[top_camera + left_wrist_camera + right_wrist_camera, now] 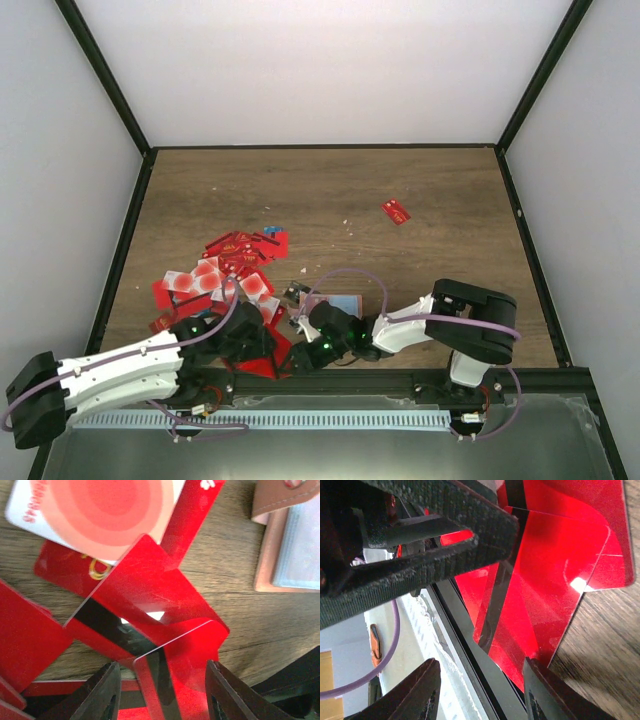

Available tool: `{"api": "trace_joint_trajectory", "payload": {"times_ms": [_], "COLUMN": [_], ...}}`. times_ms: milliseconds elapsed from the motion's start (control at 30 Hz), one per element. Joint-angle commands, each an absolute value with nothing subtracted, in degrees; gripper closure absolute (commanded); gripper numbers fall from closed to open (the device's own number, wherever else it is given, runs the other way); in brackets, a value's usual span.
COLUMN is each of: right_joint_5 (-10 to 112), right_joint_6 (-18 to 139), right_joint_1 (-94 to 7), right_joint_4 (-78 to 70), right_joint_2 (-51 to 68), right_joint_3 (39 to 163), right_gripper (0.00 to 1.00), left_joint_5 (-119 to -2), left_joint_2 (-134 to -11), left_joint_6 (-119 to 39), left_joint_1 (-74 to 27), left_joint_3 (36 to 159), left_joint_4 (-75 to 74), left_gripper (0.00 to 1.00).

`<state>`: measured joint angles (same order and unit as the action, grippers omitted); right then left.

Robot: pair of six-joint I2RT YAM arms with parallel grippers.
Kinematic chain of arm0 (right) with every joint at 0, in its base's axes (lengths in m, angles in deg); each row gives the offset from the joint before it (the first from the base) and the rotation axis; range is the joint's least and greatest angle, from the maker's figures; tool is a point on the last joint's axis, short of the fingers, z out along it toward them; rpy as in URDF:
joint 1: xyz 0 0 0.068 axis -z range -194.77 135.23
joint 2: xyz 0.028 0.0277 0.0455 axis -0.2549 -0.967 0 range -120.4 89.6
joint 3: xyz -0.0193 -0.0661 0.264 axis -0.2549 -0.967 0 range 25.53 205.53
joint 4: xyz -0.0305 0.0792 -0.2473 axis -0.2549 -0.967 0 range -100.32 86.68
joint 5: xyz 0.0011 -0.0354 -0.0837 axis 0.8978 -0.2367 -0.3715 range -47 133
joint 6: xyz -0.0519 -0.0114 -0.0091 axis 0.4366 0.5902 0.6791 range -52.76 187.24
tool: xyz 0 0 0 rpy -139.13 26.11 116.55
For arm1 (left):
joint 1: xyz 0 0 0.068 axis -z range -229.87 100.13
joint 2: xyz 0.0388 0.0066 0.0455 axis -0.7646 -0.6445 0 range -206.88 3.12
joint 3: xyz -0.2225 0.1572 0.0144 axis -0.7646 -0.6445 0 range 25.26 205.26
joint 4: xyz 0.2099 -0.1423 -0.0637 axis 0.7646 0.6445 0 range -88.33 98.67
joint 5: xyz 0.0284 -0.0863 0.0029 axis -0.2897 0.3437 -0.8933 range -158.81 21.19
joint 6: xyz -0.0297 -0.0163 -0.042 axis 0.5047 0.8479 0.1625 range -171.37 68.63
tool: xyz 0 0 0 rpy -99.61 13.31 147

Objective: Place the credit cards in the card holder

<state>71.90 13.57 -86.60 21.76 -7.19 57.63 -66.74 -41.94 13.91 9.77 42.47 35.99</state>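
Top external — wooden table (420,180), white walls (330,60), scattered credit cards (235,262).

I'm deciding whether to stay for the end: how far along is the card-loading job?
Done: nothing visible; the open card holder shows only its pale blue pocket, no card. In hand: one red card lies between the fingers of the left end effector, grip unclear. Left: the pile of cards and a lone red card farther back.
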Motion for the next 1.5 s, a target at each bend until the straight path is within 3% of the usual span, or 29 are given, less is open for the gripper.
{"api": "trace_joint_trajectory", "payload": {"times_ms": [0, 767, 1000, 1467], "right_joint_5": [69.2, 66.5, 66.3, 63.4], "right_joint_6": [13.4, 12.7, 13.6, 17.6], "right_joint_1": [-87.2, -87.2, -87.2, -87.2], "right_joint_4": [15.7, 15.8, 15.6, 9.1], "right_joint_2": [-8.2, -8.3, -5.0, -0.2], "right_joint_3": [55.4, 54.3, 53.8, 60.4], "right_gripper": [0.52, 0.52, 0.52, 0.52], "left_joint_5": [-63.4, -55.8, -67.1, -71.0], "left_joint_2": [-43.8, -34.1, -34.0, -34.6], "left_joint_6": [13.0, 13.5, 13.3, 13.2], "left_joint_1": [10.0, 9.9, 10.0, 10.1], "left_joint_3": [40.0, 38.4, 42.6, 45.3], "left_joint_4": [32.3, 24.2, 38.1, 42.5], "left_gripper": [0.51, 0.50, 0.50, 0.54]}}
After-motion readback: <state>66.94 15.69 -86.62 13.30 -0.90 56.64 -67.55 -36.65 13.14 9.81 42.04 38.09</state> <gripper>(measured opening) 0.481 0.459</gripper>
